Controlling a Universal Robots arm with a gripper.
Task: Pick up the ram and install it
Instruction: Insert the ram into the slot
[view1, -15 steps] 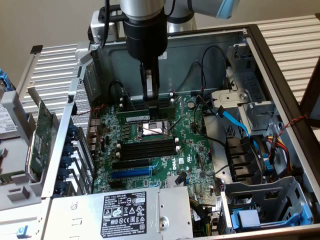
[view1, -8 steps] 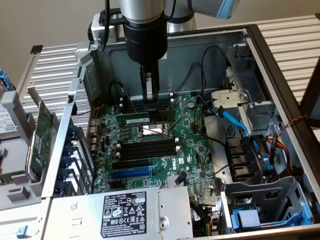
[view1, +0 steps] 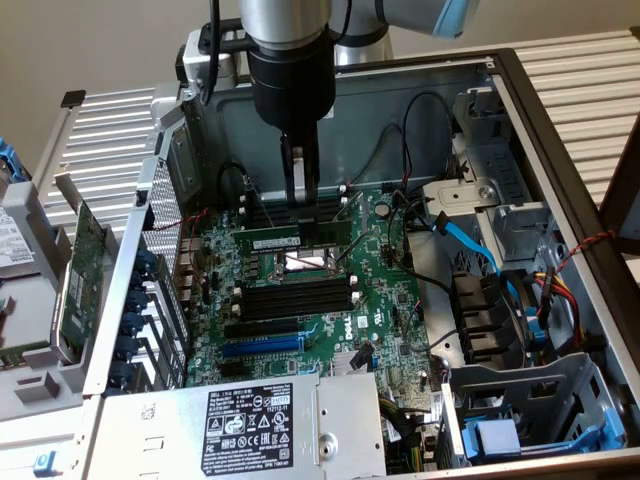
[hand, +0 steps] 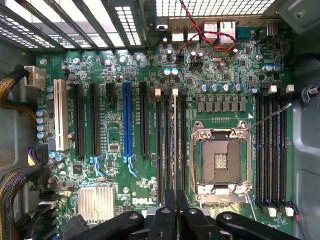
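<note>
So the ram (view1: 295, 238) is held in my gripper, in the air above the black memory slots right beside the empty CPU socket (view1: 305, 262). It's above the slots on the socket's near side in the exterior view, with its white label strip facing the camera. From the wrist view it shows only edge-on, as a thin pale line (hand: 174, 140) running above the slot next to the socket (hand: 220, 160). Going by that, I'd say the pickup part is done but the stick is still above its slot, not in it.

It isn't pushed home yet. The white clip at the slot's visible end (hand: 175, 92) is too small for me to read as latched or not, and the other end is covered by my own hand (hand: 176, 210). The install is still to be done.

My hand (view1: 300, 195) hangs directly above the middle of the stick. It's clamped on the top edge.

The rest of the motherboard (hand: 115, 140) looks untouched, and the slots below the ram look empty. The bigger green expansion card (view1: 85, 270) sits outside the case at the exterior view's left.
</note>
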